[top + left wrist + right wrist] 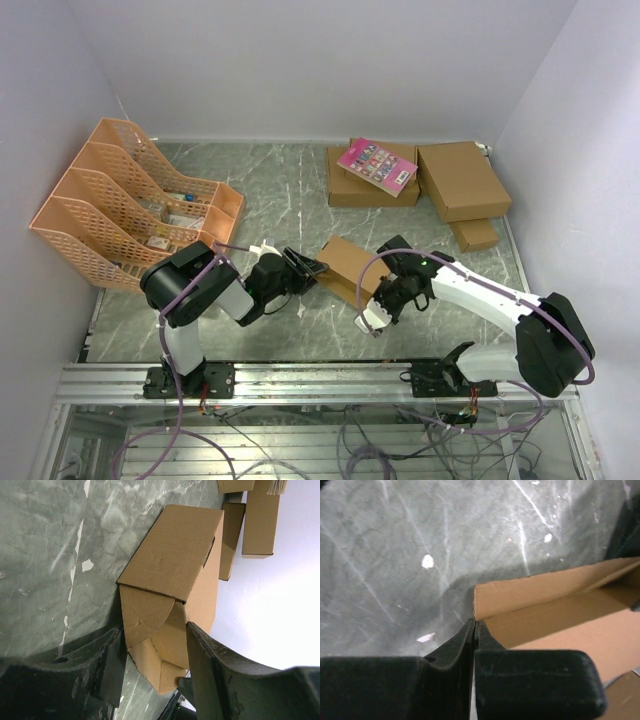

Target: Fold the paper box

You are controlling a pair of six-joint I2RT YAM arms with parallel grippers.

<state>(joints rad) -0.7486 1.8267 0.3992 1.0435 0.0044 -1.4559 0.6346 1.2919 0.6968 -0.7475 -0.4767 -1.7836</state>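
The paper box (345,262) is a small oblong brown cardboard box lying on the marble table between my two arms. In the left wrist view the box (175,555) has its near end, with curved flaps partly tucked, between my fingers. My left gripper (152,630) straddles that end with both fingers against its sides. It shows in the top view (312,268) at the box's left end. My right gripper (475,625) is shut, pinching a thin cardboard wall at the corner of the box (560,605). It shows in the top view (380,297) at the box's near right end.
An orange file rack (130,200) stands at the left. Two larger brown boxes (462,180) lie at the back right, one bearing a pink booklet (377,165). A much smaller brown box (473,234) lies beside them. A metal rail (300,380) runs along the near edge.
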